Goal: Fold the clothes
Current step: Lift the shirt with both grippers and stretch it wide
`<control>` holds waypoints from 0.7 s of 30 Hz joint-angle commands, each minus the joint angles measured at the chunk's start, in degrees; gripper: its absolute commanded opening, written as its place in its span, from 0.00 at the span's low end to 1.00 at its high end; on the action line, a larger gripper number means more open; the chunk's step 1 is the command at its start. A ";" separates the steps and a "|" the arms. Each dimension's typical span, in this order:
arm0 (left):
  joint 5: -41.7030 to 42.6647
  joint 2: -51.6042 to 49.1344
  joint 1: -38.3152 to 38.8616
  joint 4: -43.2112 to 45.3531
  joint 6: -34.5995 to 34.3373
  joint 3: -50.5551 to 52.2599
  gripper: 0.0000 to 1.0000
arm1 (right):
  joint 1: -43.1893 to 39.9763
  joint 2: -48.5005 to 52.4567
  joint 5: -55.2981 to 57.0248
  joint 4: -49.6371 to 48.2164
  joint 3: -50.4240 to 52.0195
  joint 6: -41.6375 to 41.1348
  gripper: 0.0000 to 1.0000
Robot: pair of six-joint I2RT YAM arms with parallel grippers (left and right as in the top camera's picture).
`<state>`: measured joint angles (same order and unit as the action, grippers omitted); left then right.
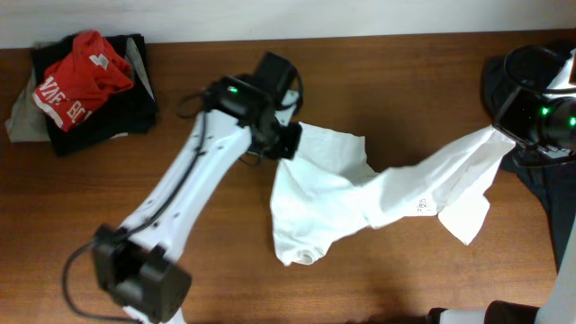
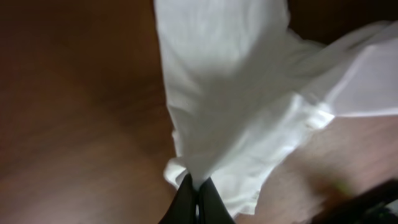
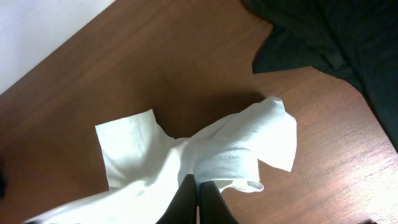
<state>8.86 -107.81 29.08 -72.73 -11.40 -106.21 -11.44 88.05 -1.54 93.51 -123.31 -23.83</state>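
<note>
The white shirt (image 1: pixel 360 193) was stretched across the bench (image 1: pixel 405 72), pinched tight at its 10 o'clock corner by the left end effector (image 1: pixel 292 142) and at its 2 o'clock end by the right end effector (image 1: pixel 497 135). A red garment (image 1: pixel 81 76) was heaped on a black garment (image 1: pixel 135 108) at the bench's 10 o'clock.

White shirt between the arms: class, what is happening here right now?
The left gripper is shut on the white shirt's left edge and the right gripper on its right end, so it stretches between them, crumpled and not yet folded. A red garment sits on a black one at the table's far left; a dark garment lies at the right.
</note>
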 commanded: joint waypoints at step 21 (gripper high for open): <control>-10.84 14.69 -8.26 -1.44 0.07 -5.27 0.01 | -0.22 0.83 0.50 -2.19 0.42 -0.46 0.04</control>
<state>1.43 -92.25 21.19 -76.09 -11.44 -110.59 -11.44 88.14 -1.52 92.16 -123.20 -24.01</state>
